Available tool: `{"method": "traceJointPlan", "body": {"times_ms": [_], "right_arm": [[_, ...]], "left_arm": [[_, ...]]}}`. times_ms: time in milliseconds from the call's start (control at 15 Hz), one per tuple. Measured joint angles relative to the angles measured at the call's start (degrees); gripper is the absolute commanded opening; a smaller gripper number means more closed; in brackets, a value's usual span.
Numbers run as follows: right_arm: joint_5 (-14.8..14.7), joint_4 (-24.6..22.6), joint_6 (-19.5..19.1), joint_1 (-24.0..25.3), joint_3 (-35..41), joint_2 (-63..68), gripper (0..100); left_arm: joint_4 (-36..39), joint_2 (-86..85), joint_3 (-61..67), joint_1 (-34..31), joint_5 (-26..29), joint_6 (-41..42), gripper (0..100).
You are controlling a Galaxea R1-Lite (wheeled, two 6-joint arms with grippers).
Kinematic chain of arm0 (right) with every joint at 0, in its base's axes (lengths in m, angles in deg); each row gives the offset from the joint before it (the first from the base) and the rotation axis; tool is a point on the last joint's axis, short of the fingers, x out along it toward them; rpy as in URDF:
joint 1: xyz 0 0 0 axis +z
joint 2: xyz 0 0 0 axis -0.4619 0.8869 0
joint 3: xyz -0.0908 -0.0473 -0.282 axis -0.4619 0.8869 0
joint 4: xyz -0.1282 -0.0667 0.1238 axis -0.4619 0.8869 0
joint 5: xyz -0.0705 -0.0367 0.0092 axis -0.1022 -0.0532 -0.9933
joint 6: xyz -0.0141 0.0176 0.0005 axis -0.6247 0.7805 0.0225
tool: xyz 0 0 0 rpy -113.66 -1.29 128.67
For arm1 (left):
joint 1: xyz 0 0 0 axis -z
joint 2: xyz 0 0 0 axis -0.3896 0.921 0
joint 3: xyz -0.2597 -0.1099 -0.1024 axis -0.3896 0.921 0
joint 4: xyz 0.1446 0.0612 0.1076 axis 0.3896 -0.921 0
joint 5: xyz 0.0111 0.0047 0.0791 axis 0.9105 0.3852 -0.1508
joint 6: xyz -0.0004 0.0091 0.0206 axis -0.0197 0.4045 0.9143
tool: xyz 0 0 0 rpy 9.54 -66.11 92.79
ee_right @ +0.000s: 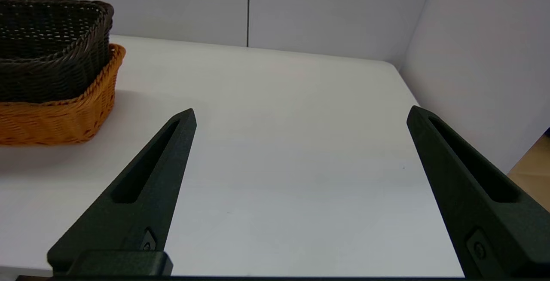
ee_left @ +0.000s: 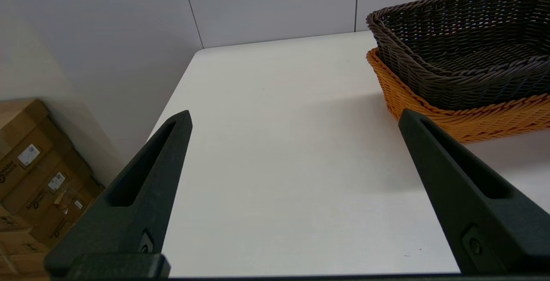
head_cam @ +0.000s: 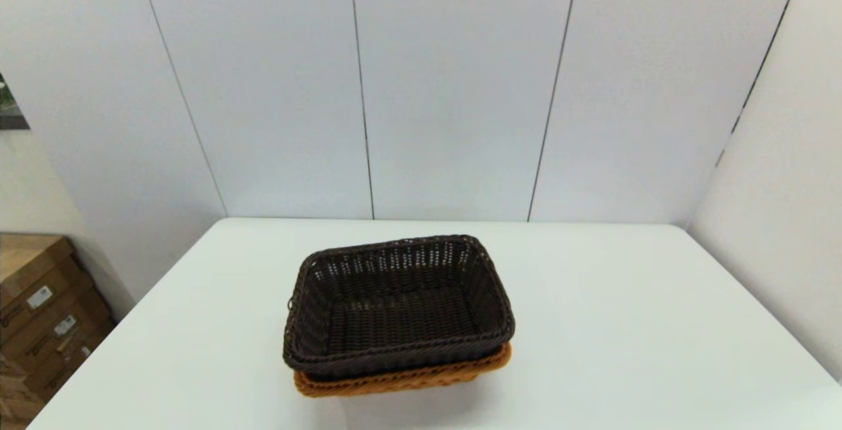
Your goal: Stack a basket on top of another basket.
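Already the dark brown basket (head_cam: 398, 305) sits nested in the orange-tan basket (head_cam: 401, 381), slightly askew.

You have both pincers spread wide and empty: the left gripper (ee_left: 294, 117) hangs off the orange-tan basket's left side, the right gripper (ee_right: 300, 115) off its right, neither touching it, both over the white table (head_cam: 625, 325). Judge the dark basket light and fairly stiff, its open weave giving a little; if you must square it, pinch the braided rim at a short end, not the wall.

Cardboard boxes (ee_left: 38, 178), at 9 o'clock off the table: carried white labels and dark print, too small to read.
Elsewhere: no text was legible.
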Motion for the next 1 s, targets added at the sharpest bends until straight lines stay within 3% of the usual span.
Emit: {"method": "traceJointPlan", "body": {"times_ms": [200,1000], "right_arm": [[-0.16,-0.15,2.97,0.04,0.26,0.00,100],[-0.20,-0.11,3.06,0.04,0.33,0.00,100]], "left_arm": [[0.00,0.00,0.00,0.02,0.00,0.05,100],[0.02,0.00,0.02,0.02,0.00,0.02,100]]}}
